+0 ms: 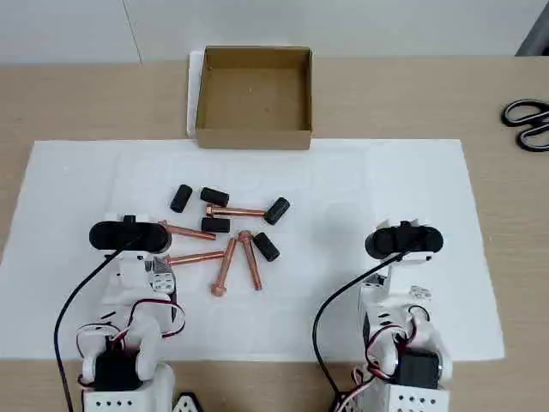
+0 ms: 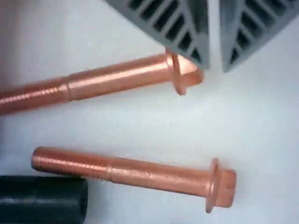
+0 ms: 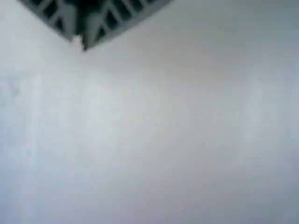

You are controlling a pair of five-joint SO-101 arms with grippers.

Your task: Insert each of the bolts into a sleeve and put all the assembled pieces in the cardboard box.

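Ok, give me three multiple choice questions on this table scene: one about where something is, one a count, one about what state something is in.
1. Where on the table are the scissors?
A) far left
B) far right
C) dead centre

2. How many black sleeves are there?
A) three
B) seven
C) five

3. The cardboard box is:
A) empty
B) half full
C) taped shut

Answers:
1. B, they lie on bare wood past the right edge of the white sheet.
2. C, five lie loose on that sheet.
3. A, its bare floor shows.
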